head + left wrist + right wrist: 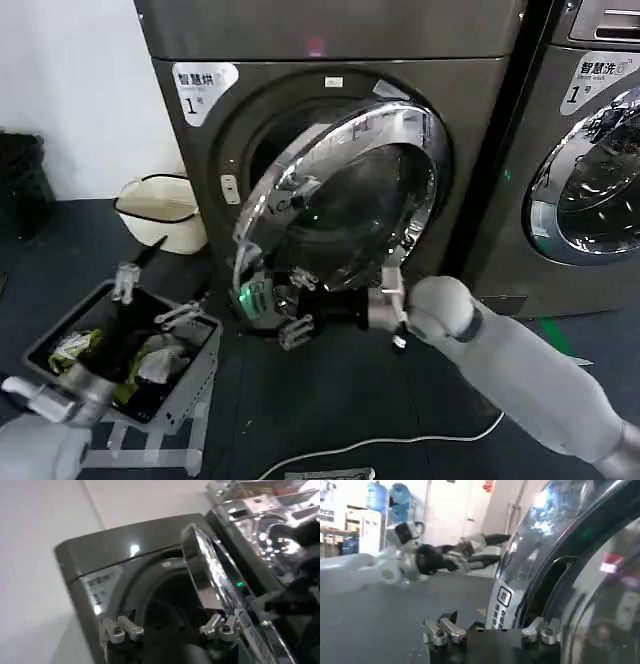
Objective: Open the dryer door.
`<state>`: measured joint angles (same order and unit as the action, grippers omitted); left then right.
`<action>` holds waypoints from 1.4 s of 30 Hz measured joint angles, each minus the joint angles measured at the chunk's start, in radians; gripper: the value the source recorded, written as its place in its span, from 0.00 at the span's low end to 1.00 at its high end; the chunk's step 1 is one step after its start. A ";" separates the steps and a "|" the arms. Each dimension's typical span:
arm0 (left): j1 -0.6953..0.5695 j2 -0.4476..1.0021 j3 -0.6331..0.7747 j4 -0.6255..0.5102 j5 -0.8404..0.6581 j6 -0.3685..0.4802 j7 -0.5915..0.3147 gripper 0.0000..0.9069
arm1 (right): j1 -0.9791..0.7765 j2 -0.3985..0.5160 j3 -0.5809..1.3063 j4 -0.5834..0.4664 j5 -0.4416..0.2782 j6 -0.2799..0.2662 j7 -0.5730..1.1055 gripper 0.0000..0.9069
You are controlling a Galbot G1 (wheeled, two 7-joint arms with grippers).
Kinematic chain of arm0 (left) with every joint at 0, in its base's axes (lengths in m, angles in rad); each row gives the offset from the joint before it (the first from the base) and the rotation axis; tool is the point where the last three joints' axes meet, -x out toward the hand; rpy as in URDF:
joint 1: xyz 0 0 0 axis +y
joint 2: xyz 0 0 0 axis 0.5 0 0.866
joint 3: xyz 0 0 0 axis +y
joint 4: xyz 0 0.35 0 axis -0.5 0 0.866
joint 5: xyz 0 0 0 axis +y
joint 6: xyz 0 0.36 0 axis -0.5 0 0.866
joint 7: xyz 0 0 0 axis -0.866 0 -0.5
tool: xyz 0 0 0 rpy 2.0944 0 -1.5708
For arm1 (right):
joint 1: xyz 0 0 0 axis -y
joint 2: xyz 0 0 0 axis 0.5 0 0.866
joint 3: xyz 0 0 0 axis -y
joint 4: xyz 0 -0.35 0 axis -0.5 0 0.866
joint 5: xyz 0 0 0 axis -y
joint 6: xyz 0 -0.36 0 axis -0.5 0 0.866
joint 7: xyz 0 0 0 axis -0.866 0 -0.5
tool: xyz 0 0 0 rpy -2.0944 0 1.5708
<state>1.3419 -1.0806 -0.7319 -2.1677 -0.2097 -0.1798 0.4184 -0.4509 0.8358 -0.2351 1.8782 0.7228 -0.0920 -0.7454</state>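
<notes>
I have the dryer point(330, 60) directly ahead in the head view, marked with a "1" label at its upper left corner. Its door point(345, 200) — a round chrome-rimmed panel with dark glass — stands ajar, swung out from the front panel with the dark drum opening visible behind its left edge.

My right gripper point(290, 315) sits at the lower left rim of the door, the arm reaching in from the lower right. Its fingers are spread apart; one finger lies against the door's lower edge, but I cannot confirm a grip on anything. In the right wrist view the two fingertips point(442, 631) stand well apart, with the door rim and its printed sticker just beside them.

My left gripper point(150, 300) is low on the left, over a grey basket point(190, 385) holding crumpled cloths. Its fingers are open and hold nothing. From the left wrist view this gripper point(170, 629) faces the dryer front — the door edge-on to it.

A cream bucket point(160, 210) stands on the dark floor beside the dryer's left side. A second machine point(585, 160) stands to the right of the dryer, door shut. A white cable point(400, 445) lies across the floor below the right arm.
</notes>
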 joint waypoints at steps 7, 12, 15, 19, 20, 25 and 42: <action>-0.091 0.035 0.107 0.040 0.010 0.001 0.010 1.00 | -0.086 -0.059 0.095 0.062 0.007 0.015 -0.050 1.00; -0.149 0.052 0.180 0.070 0.017 -0.005 0.026 1.00 | -0.177 -0.108 0.193 0.106 0.016 0.034 -0.066 1.00; -0.181 0.060 0.220 0.085 0.008 -0.006 0.031 1.00 | -0.240 -0.128 0.260 0.120 0.015 0.041 -0.043 1.00; -0.217 0.069 0.261 0.102 0.002 -0.008 0.039 1.00 | -0.334 -0.149 0.362 0.132 0.014 0.047 -0.023 1.00; -0.224 0.071 0.271 0.104 0.004 -0.009 0.040 1.00 | -0.360 -0.155 0.392 0.136 0.016 0.049 -0.022 1.00; -0.254 0.079 0.324 0.111 0.011 -0.014 0.046 1.00 | -0.500 -0.167 0.543 0.151 0.025 0.059 -0.022 1.00; -0.376 0.070 0.503 0.168 0.001 -0.047 0.068 1.00 | -1.126 -0.003 1.212 0.249 -0.078 0.178 0.079 1.00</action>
<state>0.9658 -1.0102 -0.2291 -1.9992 -0.2084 -0.2269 0.4860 -1.5769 0.8326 0.9764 2.1269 0.6451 0.0859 -0.6662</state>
